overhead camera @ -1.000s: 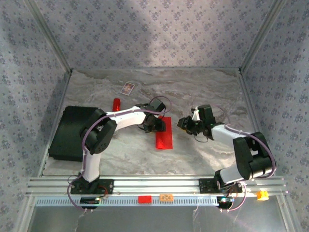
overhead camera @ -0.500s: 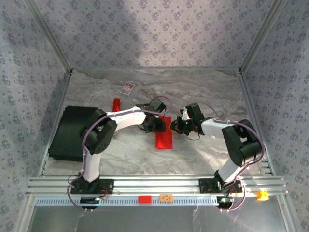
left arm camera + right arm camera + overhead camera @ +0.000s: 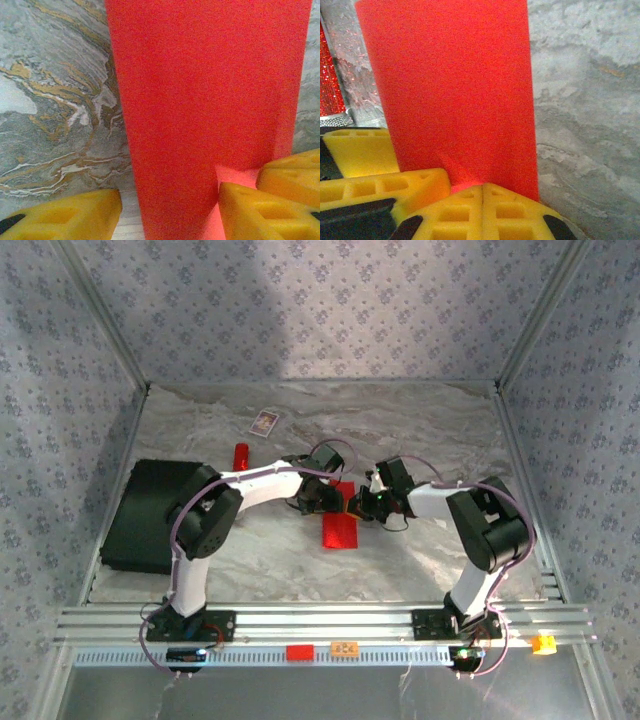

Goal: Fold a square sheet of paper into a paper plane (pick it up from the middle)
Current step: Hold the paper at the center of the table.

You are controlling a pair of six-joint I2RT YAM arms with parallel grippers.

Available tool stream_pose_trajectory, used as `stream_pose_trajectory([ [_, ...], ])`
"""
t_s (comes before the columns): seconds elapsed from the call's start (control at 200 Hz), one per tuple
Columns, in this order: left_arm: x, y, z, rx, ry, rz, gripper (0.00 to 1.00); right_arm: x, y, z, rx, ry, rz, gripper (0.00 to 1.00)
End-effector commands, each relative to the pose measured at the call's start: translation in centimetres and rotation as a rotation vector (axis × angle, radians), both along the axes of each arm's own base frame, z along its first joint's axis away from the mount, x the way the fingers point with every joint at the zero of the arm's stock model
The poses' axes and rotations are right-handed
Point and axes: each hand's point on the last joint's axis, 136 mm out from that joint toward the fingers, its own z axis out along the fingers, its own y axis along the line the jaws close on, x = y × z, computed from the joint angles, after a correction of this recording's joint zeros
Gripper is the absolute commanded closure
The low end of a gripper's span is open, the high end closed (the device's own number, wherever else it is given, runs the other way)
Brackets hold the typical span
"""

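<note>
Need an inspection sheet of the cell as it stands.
Surface: marble-patterned tabletop, flat.
Job's things: sheet of paper, folded to a narrow strip, lying mid-table.
Clutter: printed card and red stick further back; black case at left.
Grippers: left gripper open, straddling the left edge of the strip; right gripper shut, seemingly pinching its edge.
Cables: purple cables looped along both arms.
Surroundings: patterned fabric walls; aluminium rail in front.
</note>
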Motion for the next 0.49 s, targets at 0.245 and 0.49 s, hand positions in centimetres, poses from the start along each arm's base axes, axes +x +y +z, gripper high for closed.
stream_pose_trajectory([
  [0.245, -0.9, 0.3, -5.4, 0.060, 0.041, -0.027, 0.43, -2.4, -2.9, -4.5, -0.240, 0.104, 0.039, 1.00],
  [0.49, 0.3, -1.3, 0.0, -0.065, -0.048, -0.019, 0.42, -2.6, -4.0, -4.3, -0.268, 0.069, 0.094, 1.00],
])
